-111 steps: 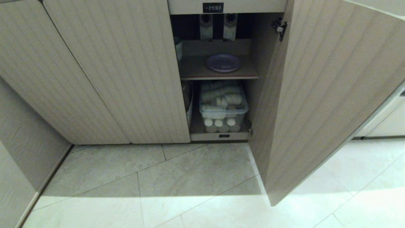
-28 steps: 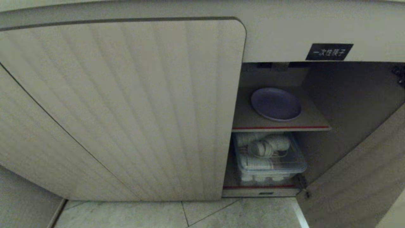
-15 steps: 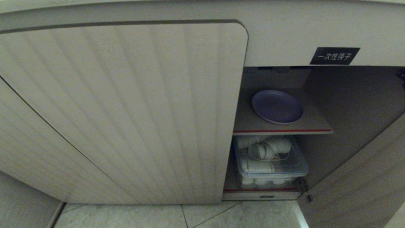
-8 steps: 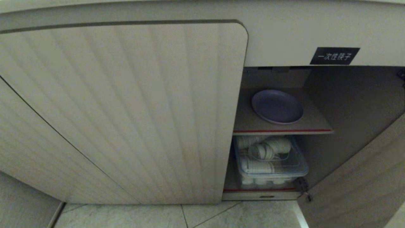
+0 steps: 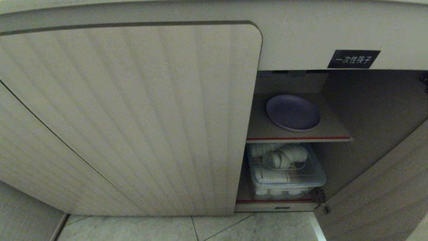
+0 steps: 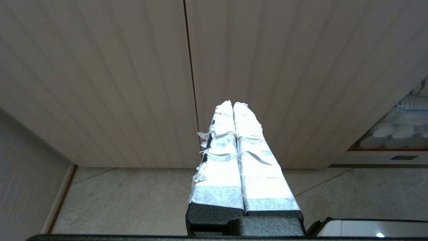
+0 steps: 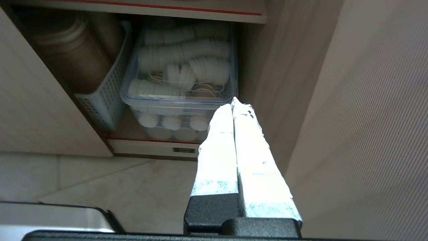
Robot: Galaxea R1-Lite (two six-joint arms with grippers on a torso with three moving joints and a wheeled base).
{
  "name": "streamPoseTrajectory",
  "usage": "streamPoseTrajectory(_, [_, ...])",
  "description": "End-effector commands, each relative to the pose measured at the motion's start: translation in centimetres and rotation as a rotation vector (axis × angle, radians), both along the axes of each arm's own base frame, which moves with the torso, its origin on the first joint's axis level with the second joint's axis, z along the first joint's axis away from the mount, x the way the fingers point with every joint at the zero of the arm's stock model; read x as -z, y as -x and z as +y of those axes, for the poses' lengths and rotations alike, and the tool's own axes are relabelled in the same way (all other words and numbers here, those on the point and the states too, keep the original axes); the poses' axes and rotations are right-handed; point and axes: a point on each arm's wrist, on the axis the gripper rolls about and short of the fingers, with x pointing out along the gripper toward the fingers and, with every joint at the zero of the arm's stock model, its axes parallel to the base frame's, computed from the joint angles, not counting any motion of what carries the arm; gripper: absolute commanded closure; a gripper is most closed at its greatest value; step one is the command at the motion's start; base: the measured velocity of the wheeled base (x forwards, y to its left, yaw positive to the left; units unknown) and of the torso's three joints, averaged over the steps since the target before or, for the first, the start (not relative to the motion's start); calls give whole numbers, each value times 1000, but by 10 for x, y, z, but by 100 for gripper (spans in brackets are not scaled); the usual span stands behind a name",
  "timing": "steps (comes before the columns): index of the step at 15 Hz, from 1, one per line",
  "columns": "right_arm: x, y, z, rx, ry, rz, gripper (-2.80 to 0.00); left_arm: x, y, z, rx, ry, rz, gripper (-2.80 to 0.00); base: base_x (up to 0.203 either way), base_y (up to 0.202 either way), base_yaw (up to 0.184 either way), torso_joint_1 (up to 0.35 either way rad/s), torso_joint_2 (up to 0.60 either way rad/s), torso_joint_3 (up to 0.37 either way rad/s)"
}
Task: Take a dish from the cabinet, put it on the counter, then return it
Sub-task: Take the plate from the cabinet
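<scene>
Head looks down close; both wrists face the cabinet (image 5: 301, 43).

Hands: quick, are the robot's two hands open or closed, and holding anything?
Left hand: closed, holding nothing.
Right hand: closed, holding nothing.

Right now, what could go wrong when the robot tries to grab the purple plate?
The dish lies flat on the cabinet's inner shelf, so the fingers may struggle to get under its low rim and could push it backward. The opening is narrow between the closed door and the open door, so an arm might bump one. The right gripper is shut and must open first.
</scene>
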Motion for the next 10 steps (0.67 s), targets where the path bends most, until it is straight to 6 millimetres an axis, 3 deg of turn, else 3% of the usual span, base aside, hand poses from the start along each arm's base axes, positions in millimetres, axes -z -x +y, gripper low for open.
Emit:
streamPoseTrajectory(1, [-1,-1,0,-4,22,6,0,0,0,0,0,1,0,0,0,0,0,0,0,0])
streamPoseTrajectory(5, [-10,-12,0,-26,26,86,0,0,0,0,0,1,0,0,0,0,0,0,0,0])
streamPoseTrajectory(10, [-47,-37,9,-419,53,124,0,0,0,0,0,1,0,0,0,0,0,0,0,0])
